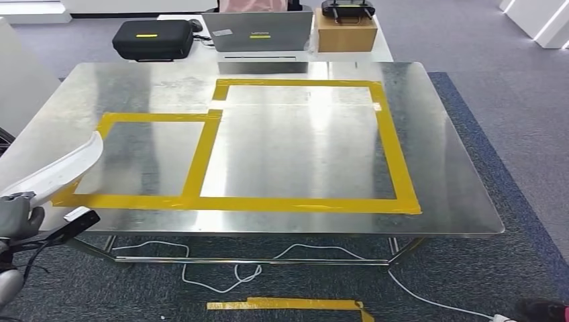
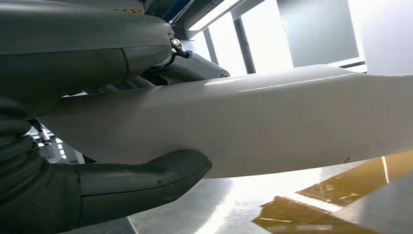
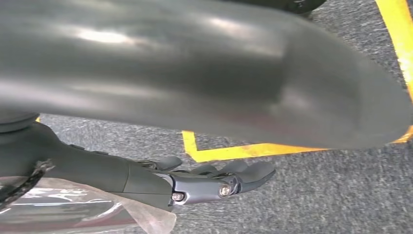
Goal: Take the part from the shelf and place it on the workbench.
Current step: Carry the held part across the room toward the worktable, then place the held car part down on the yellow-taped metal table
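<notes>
The part (image 1: 64, 168) is a long, curved white panel. My left hand (image 1: 17, 215) grips its near end at the workbench's front left corner, and its far tip reaches over the left edge of the smaller yellow-taped rectangle (image 1: 209, 144). In the left wrist view the part (image 2: 272, 122) lies across my palm with my thumb (image 2: 146, 180) under it, just above the shiny metal top. The steel workbench (image 1: 295, 147) also bears a larger taped rectangle. My right hand (image 3: 214, 183) hangs over grey carpet, fingers stretched out and holding nothing.
Behind the workbench a second table carries a black case (image 1: 153, 39), a laptop (image 1: 258, 31) and a cardboard box (image 1: 345, 33). White cables (image 1: 235, 268) and a yellow tape strip (image 1: 288, 304) lie on the carpet under the front edge.
</notes>
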Controlling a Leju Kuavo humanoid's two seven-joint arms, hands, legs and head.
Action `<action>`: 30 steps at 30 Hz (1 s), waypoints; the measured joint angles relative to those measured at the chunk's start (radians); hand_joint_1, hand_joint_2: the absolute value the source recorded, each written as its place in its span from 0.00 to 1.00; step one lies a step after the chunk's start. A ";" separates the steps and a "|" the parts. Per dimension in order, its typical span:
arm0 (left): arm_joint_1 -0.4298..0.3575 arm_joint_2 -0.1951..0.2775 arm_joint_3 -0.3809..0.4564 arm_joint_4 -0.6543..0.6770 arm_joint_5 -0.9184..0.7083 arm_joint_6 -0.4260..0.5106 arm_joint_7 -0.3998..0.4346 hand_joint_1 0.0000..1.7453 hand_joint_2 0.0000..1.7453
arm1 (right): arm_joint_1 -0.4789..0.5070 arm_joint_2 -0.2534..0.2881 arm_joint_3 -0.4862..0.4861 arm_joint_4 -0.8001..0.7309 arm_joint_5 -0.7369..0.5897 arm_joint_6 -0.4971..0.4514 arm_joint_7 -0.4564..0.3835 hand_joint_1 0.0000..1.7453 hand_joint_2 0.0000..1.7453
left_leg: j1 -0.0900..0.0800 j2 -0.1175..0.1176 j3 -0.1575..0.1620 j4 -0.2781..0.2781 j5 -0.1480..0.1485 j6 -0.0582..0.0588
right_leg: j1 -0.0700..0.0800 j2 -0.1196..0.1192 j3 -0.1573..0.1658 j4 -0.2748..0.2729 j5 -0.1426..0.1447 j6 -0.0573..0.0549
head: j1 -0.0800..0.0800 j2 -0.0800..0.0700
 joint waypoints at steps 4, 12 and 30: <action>-0.002 -0.005 -0.001 0.000 0.009 -0.001 -0.005 1.00 1.00 | 0.001 0.000 0.000 0.000 0.007 0.000 -0.001 0.00 0.00 | -0.004 0.000 -0.001 -0.001 0.001 0.004 | -0.004 -0.001 -0.002 -0.007 0.004 0.001 | 0.000 0.000; -0.042 -0.043 -0.026 0.019 0.035 -0.003 -0.022 1.00 1.00 | -0.001 0.000 0.002 0.004 0.026 -0.005 -0.011 0.00 0.00 | -0.009 0.000 -0.002 0.001 0.002 0.015 | -0.010 0.000 0.003 -0.011 0.009 0.019 | 0.000 0.000; -0.070 -0.084 -0.062 0.039 0.045 0.007 -0.044 1.00 1.00 | -0.004 -0.001 0.002 0.018 0.031 -0.008 -0.019 0.00 0.00 | -0.006 0.000 -0.002 0.001 0.002 0.014 | -0.006 -0.001 0.001 -0.009 0.008 0.019 | 0.000 0.000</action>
